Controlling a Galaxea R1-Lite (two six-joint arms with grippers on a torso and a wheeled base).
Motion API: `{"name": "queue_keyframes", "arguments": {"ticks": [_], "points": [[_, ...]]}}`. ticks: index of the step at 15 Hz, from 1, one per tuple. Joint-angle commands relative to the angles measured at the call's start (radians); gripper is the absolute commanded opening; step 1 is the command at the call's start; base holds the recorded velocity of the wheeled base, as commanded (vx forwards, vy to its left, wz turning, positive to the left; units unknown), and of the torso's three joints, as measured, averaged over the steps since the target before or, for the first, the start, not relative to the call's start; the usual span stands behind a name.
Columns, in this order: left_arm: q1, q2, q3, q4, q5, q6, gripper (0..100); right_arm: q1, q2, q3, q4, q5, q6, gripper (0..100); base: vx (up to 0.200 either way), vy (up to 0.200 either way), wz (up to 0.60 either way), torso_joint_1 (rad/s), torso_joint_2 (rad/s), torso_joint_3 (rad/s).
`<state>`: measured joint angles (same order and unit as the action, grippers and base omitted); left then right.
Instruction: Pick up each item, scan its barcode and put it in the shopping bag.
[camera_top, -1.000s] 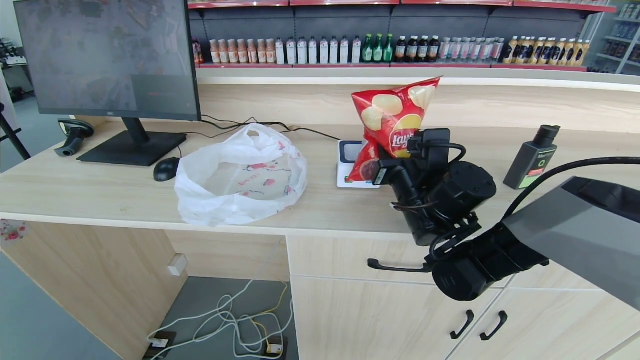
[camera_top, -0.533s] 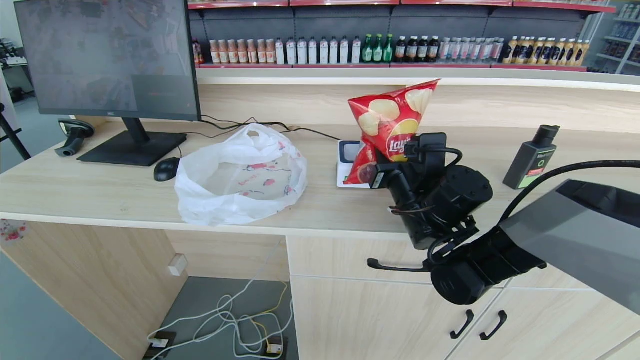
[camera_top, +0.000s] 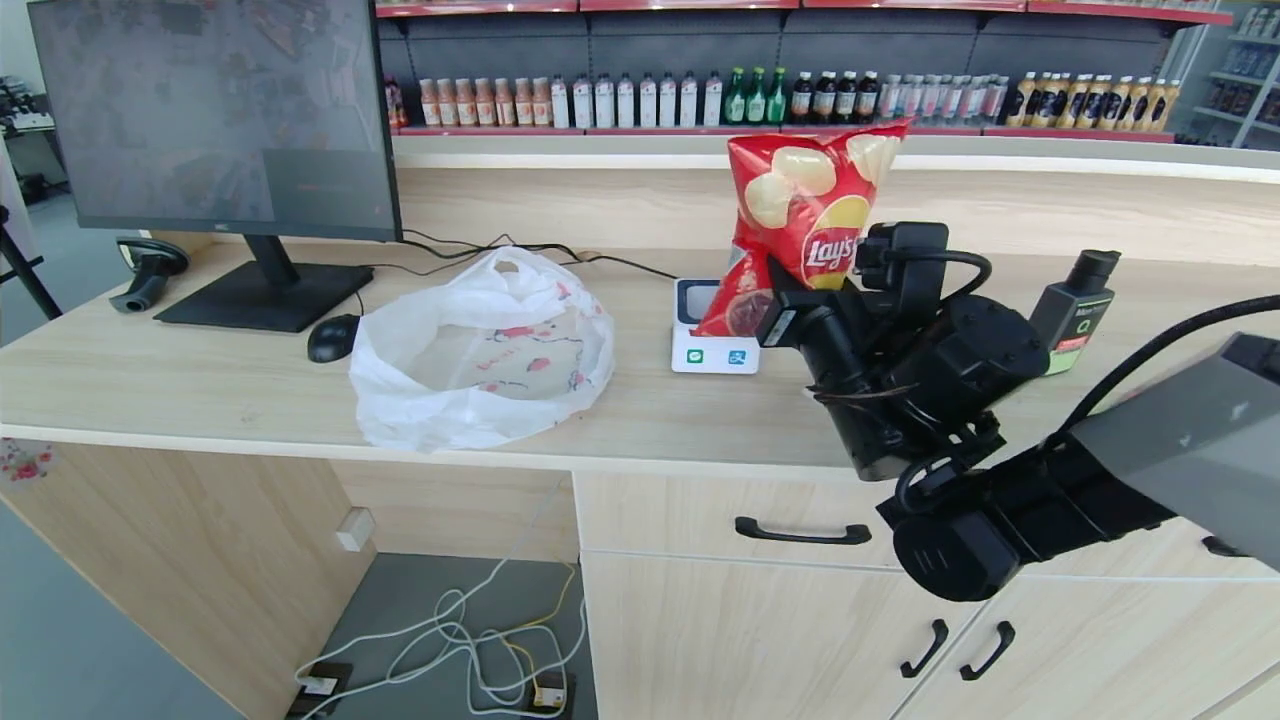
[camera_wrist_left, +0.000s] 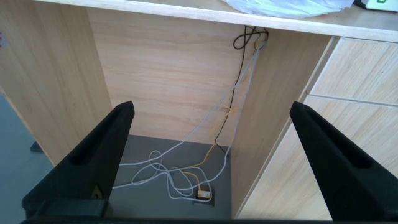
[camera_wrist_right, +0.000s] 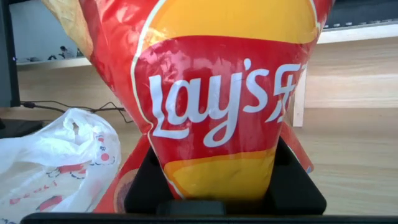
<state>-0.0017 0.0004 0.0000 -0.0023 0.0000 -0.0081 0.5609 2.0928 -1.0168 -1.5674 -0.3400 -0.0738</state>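
Note:
A red chip bag (camera_top: 800, 215) stands upright in the air above the counter, held at its lower end by my right gripper (camera_top: 815, 300), which is shut on it. Seen from the right wrist, the chip bag (camera_wrist_right: 217, 106) rises from between the black jaws. Just below and left of the bag, a small white scanner (camera_top: 712, 335) sits on the counter. The white shopping bag (camera_top: 480, 350) lies open on the counter farther left. A dark green bottle (camera_top: 1075, 310) stands to the right, partly behind my arm. My left gripper (camera_wrist_left: 211, 162) hangs open below the counter's edge, holding nothing.
A monitor (camera_top: 215, 120) on a stand, a black mouse (camera_top: 332, 337) and a handheld scanner (camera_top: 148, 272) occupy the counter's left end. Cables run behind the shopping bag. Drink shelves line the back wall. Under the counter are cupboard doors and floor cables (camera_wrist_left: 186, 180).
My right gripper has lifted the chip bag up and to the right, uncovering the white scanner's front. The shopping bag and bottle have stayed put.

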Motion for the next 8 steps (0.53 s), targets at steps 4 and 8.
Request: {"name": "queue_keyframes", "arguments": {"ticks": [4,8], "points": [[0.0,0.0,0.0,0.001,0.0,0.003,100,0.001,-0.266,0.244,-0.003,0.059,0.045,0,-0.1,0.0,0.0,0.001,0.0,0.0],[0.0,0.0,0.0,0.001,0.0,0.002,100,0.002,-0.307,0.264,-0.003,0.056,0.057,0,-0.2,0.0,0.0,-0.004,0.0,0.001]]}}
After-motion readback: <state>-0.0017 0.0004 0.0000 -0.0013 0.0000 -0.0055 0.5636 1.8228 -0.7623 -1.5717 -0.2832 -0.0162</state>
